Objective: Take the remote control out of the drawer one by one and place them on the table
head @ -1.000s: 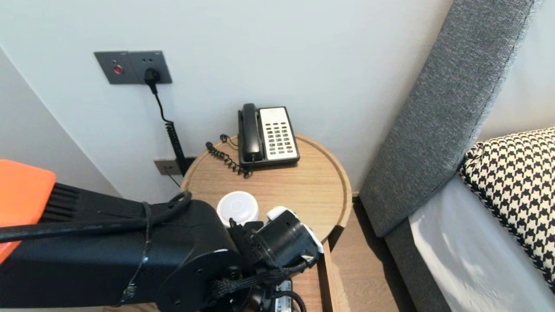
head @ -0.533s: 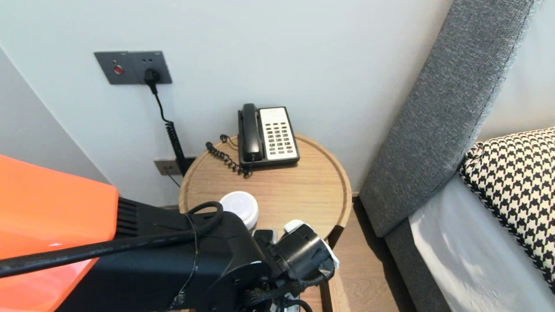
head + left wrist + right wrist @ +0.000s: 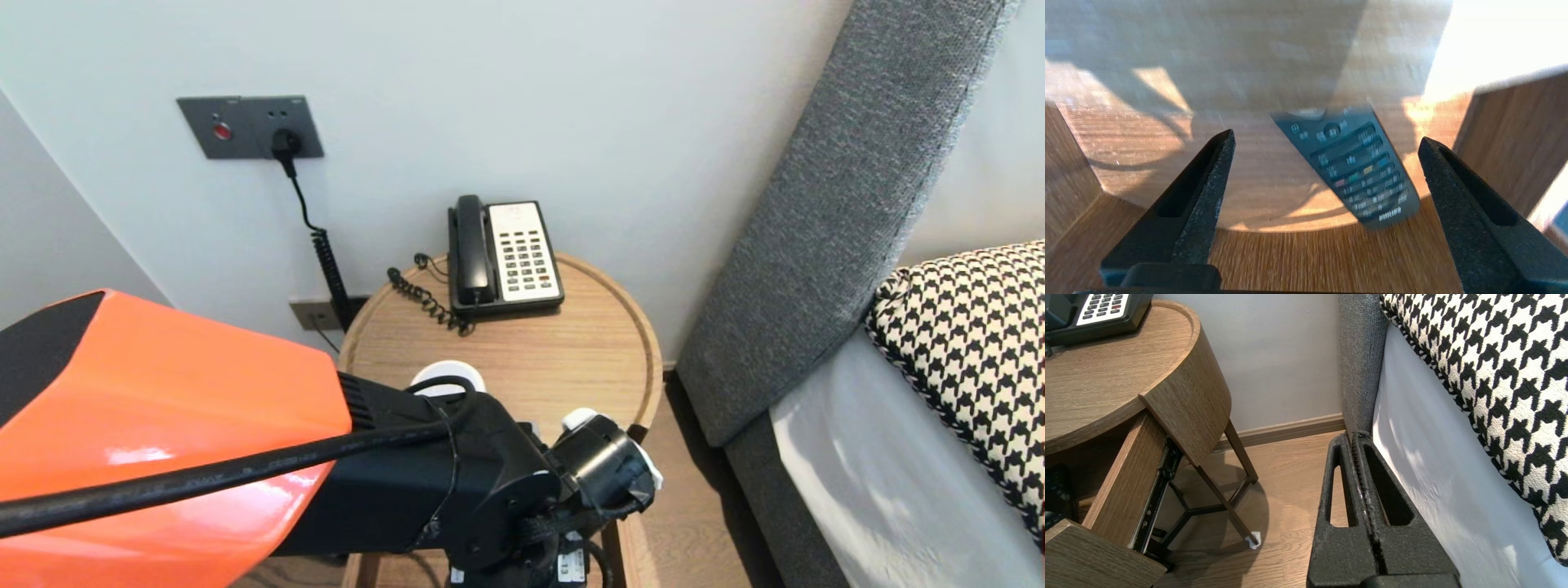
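A dark Philips remote control [image 3: 1355,171] lies slanted on the wooden floor of the open drawer [image 3: 1290,261] under the round side table [image 3: 571,359]. My left gripper [image 3: 1326,138] hangs over it, open wide. One black finger [image 3: 1200,192] stands on each side of the remote and neither touches it. In the head view the left arm's black wrist [image 3: 604,474] reaches down at the table's front edge and hides the gripper. My right gripper [image 3: 1356,435] is parked low beside the bed, shut on nothing.
A desk telephone [image 3: 502,257] with a coiled cord sits at the back of the table and a white round lid [image 3: 445,374] near its front. The drawer's side walls [image 3: 1506,134] flank the gripper. A grey headboard [image 3: 833,204] and houndstooth pillow [image 3: 971,343] stand to the right.
The left arm has swung right and lower at the table's front; its orange cover fills more of the head view and the black wrist now hides most of the white lid.
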